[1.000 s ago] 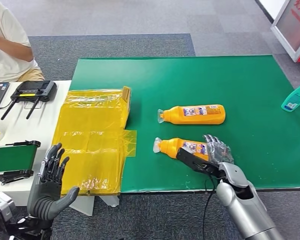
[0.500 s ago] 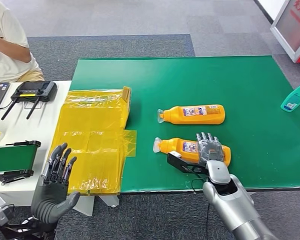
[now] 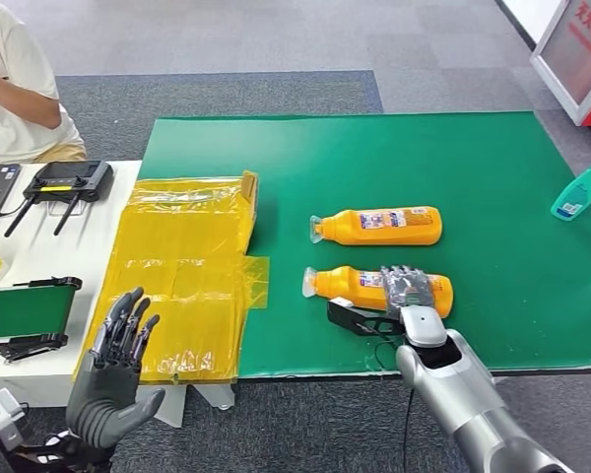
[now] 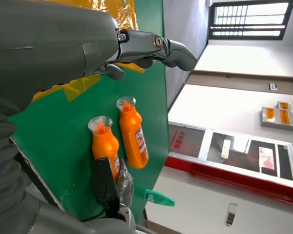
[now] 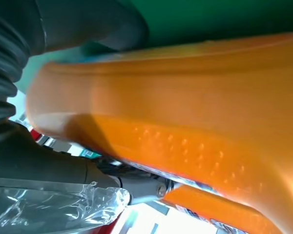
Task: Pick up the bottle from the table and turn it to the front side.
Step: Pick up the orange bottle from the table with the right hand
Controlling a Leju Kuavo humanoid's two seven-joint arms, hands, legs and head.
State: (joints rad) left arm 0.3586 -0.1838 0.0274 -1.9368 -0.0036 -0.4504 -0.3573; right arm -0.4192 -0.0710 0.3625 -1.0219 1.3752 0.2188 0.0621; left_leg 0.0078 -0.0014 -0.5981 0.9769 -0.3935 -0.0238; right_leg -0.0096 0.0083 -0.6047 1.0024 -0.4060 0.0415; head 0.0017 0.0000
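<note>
While the nearer orange plastic bottle with a clear cap (image 3: 366,287) lies on its side on the green table mat (image 3: 500,177), low and right of centre in the head view, the right hand (image 3: 406,288) rests over its wide end with the fingers laid across the body. In the right wrist view this bottle (image 5: 181,112) sits tight between thumb and fingers, so the hand seems to be closing on it; whether the grip is already firm cannot be told. The bottle is not yet lifted and not yet turned. A second orange bottle (image 3: 378,226) lies just above it in the frame, apart from it. The left hand (image 3: 114,370) hovers at the lower left with fingers spread, holding nothing. By this judgement only the reach is done; lifting and turning to the front side remain.
</note>
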